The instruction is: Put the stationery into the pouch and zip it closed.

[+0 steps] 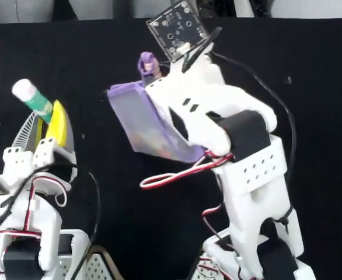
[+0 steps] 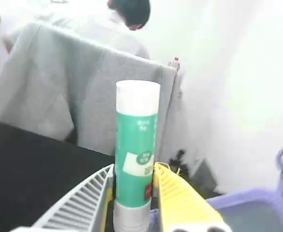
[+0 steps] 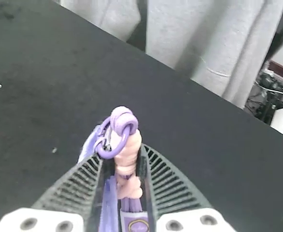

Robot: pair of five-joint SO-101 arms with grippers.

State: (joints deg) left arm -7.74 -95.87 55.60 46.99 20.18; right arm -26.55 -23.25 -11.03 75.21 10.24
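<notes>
The left gripper is my first worry. Its fingers are clamped on the glue stick low on the barrel, so most of the stick stands above the jaws, white cap up. With a hold that low, I think the stick could pivot or slide out once it is tipped over toward the pouch, and it would land on the black table rather than inside. For now the stick is up in the air, off to the left of the pouch and apart from it.

The purple pouch hangs clear of the table in the middle, tilted and held at one end only. That is the second risk. With nothing holding the other end, the mouth may sag or swing away when the stick nudges it, or the stick may catch on the rim. (I can't see into it from any angle, so I can't tell whether anything is in it or how far the mouth is open.)

The right gripper has its fingers closed on the pouch's end, with a pink charm and a purple ring poking out above them. If the grip is mostly on that charm rather than the fabric, a push could twist the pouch loose.
</notes>
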